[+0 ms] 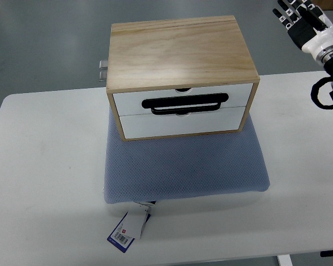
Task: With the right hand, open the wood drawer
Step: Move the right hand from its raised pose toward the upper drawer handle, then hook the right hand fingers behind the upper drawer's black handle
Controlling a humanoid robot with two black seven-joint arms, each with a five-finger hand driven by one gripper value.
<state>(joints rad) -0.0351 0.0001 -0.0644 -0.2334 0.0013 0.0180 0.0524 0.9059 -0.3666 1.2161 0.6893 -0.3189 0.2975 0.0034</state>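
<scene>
A wooden drawer box [180, 52] stands on a blue-grey cushion [183, 163] at the middle of the white table [44, 166]. Its front has two white drawer faces, both closed, with a black handle [185, 103] across the seam between them. My right hand [299, 22] is raised at the top right corner, well to the right of and beyond the box, fingers spread and holding nothing. Its arm comes in from the right edge. The left arm is out of view.
A paper tag [127, 228] lies at the cushion's front left corner. A metal part [103, 70] sticks out from the box's left rear. Grey floor lies beyond the table's far edge.
</scene>
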